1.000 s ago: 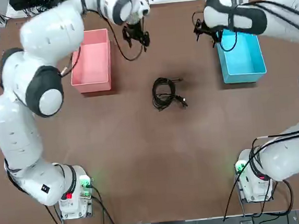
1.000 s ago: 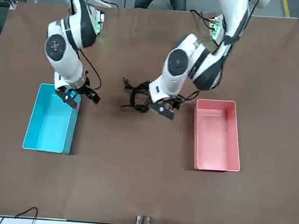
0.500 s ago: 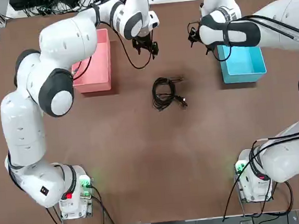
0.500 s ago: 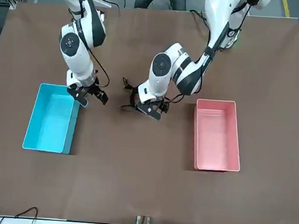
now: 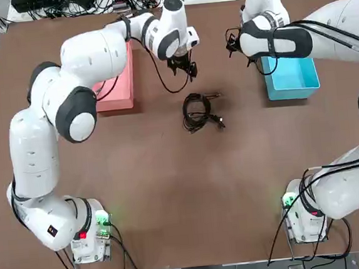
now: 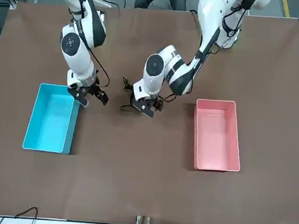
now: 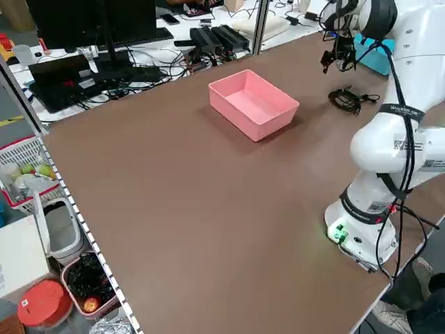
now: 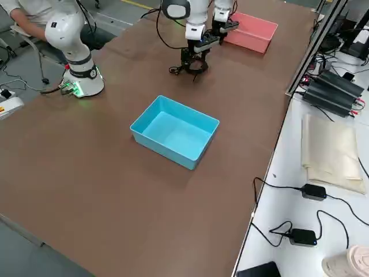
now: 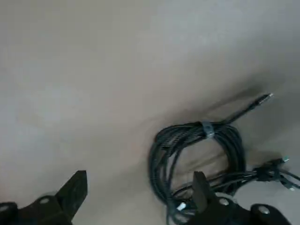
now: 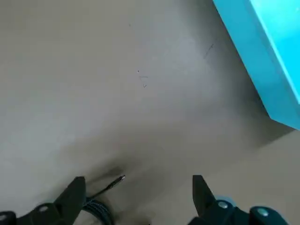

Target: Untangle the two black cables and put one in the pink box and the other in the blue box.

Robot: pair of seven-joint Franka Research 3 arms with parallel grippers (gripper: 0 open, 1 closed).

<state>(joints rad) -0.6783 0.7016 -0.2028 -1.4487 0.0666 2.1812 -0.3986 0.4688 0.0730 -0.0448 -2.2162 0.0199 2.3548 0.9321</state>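
Observation:
The two black cables (image 5: 199,112) lie tangled in one loose coil mid-table, between the pink box (image 5: 121,102) and the blue box (image 5: 293,91). My left gripper (image 5: 183,65) hangs open just beyond the coil, on its pink-box side. In the left wrist view the cables (image 9: 201,150) lie close ahead of the open left gripper (image 9: 139,192), partly behind one finger. My right gripper (image 5: 237,42) stands open near the blue box's far inner corner. The right wrist view shows the blue box (image 10: 267,51) and a plug end (image 10: 111,183) of a cable. Both boxes hold nothing.
Brown table with both arm bases (image 5: 88,237) at the near edge. Equipment wires (image 5: 86,1) lie beyond the far edge. A monitor and power bricks (image 7: 208,38) sit on a side bench. A seated person (image 8: 23,17) is beside the table.
My left gripper has swung from beside the pink box toward the cable coil. The right gripper shifted slightly off the blue box's corner toward the middle. The cables have not moved.

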